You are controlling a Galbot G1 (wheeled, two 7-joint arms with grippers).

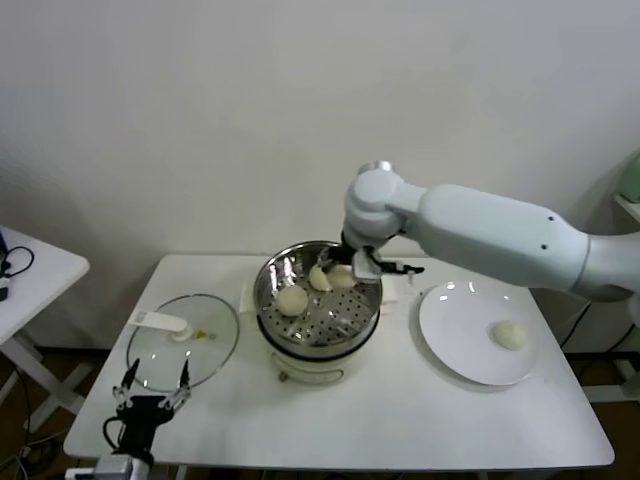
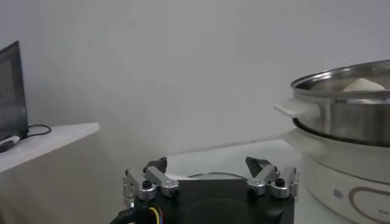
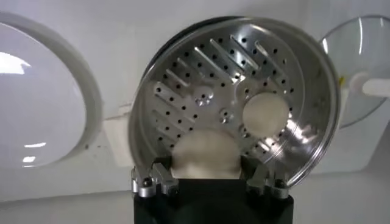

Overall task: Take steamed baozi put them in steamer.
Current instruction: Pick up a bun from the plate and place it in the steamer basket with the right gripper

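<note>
The steamer (image 1: 318, 345) is a shiny steel pot with a perforated tray (image 3: 201, 73) on a cream base, at the table's middle. My right gripper (image 1: 345, 270) reaches into its far side, open over a steamed baozi (image 3: 204, 155) that sits on the tray. Another baozi (image 1: 291, 300) (image 3: 265, 114) lies on the tray apart from it. A pale bun-like shape (image 1: 320, 278) shows right beside the one under my right gripper. One more baozi (image 1: 510, 335) rests on the white plate. My left gripper (image 1: 155, 400) (image 2: 210, 164) is parked open at the table's front left.
The white plate (image 1: 460, 340) (image 3: 42, 122) lies to the right of the steamer. A round glass lid (image 1: 183, 343) (image 3: 359, 61) with a white handle lies to its left. A second white table (image 1: 30, 280) stands at the far left.
</note>
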